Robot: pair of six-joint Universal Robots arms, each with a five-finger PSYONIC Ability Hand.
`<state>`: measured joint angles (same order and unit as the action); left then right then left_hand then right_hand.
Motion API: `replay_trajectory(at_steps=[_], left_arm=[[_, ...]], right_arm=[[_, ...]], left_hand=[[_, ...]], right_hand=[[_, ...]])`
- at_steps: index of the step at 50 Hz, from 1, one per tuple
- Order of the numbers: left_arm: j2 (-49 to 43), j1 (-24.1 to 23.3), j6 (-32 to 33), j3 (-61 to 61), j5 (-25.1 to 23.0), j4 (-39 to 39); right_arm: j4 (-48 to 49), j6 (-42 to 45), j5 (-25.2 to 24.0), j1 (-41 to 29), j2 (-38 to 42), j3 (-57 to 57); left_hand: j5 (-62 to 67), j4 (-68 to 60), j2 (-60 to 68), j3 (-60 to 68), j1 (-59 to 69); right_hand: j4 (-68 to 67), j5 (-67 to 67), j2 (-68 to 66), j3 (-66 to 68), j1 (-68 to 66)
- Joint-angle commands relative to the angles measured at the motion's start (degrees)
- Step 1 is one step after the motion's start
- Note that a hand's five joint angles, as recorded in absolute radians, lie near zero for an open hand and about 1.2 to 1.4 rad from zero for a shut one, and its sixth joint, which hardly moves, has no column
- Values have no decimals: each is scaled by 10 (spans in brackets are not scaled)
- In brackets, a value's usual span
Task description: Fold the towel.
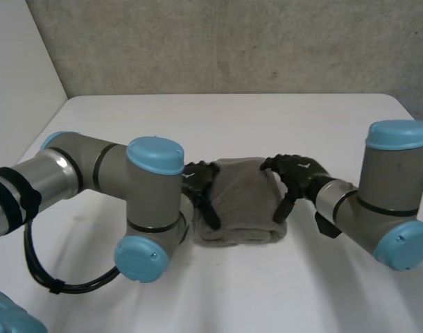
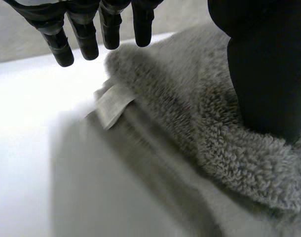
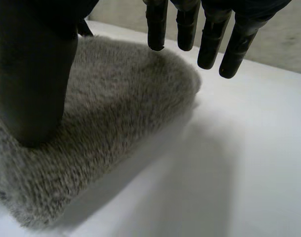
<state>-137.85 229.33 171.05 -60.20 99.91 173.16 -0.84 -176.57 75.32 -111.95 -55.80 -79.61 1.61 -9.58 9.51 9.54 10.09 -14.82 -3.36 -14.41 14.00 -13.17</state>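
A grey towel (image 1: pixel 243 202) lies folded into a thick bundle at the middle of the white table (image 1: pixel 267 118). My left hand (image 1: pixel 201 186) is at the bundle's left edge and my right hand (image 1: pixel 295 175) at its right edge. In the left wrist view the fingers (image 2: pixel 83 34) hang straight above the towel's edge (image 2: pixel 190 98), and the thumb (image 2: pixel 266 74) rests on the pile. A white label (image 2: pixel 111 104) sticks out under the fold. In the right wrist view the fingers (image 3: pixel 209 42) hover straight past the towel (image 3: pixel 116 98), with the thumb (image 3: pixel 34 74) resting on it. Both hands are open.
The table's far edge meets a grey wall (image 1: pixel 232 41). My left arm's elbow (image 1: pixel 152 208) stands close to the towel's left side, and my right arm's elbow (image 1: pixel 395 208) stands at the right.
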Motion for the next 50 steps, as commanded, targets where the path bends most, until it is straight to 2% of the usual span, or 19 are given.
replay_trajectory(at_steps=[1, 7, 17, 20, 21, 24, 26, 28, 34, 36, 42, 50], left_arm=[[19, 27, 4, -60, 13, 2], [21, 26, 4, -75, 13, 2], [58, 24, -2, -82, 10, 1], [134, 26, -1, -78, 10, 0], [134, 26, -1, -78, 10, 0], [187, 32, 4, -75, 10, -2], [218, 36, 5, -72, 11, -5], [275, 58, 9, -76, 11, -15], [349, 104, 35, -80, 11, -45], [376, 121, 56, -82, 10, -63], [401, 120, 66, -91, 11, -82], [410, 118, 73, -119, 8, -79]], right_arm=[[4, 36, 3, -25, 45, 18], [1, 81, 46, -28, 63, 31], [-1, 77, 51, -28, 0, 37], [-4, 66, 54, -29, -46, 44], [-6, 58, 57, -27, -83, 47], [-9, 54, 58, -21, -112, 48], [-13, 51, 63, -15, -162, 50], [-13, 51, 71, -6, -185, 50], [-37, 57, 119, 39, -255, 53], [-52, 55, 120, 46, -265, 55], [-122, 51, 109, 63, -268, 73], [-130, 50, 109, 63, -268, 66]], left_hand=[[-14, -6, 7, 7, 1], [-14, -6, 7, 7, 1], [-14, -6, 7, 7, 1], [-14, -6, 7, 7, 1], [-14, -6, 7, 7, 1], [-14, -6, 7, 7, 1], [-14, -6, 7, 7, 1], [-14, -6, 7, 7, 1], [-14, -6, 7, 7, 1], [-14, -6, 7, 7, 1], [-11, -10, 10, 10, 5], [-4, -16, 17, 17, 11]], right_hand=[[48, 34, 44, -40, 32], [48, 34, 44, -40, 32], [48, 34, 44, -40, 32], [48, 34, 44, -40, 32], [48, 34, 44, -40, 32], [48, 34, 44, -40, 32], [48, 34, 44, -40, 32], [48, 34, 44, -40, 32], [48, 34, 44, -40, 32], [48, 34, 44, -40, 32], [48, 34, 44, -40, 32], [48, 34, 44, -40, 32]])
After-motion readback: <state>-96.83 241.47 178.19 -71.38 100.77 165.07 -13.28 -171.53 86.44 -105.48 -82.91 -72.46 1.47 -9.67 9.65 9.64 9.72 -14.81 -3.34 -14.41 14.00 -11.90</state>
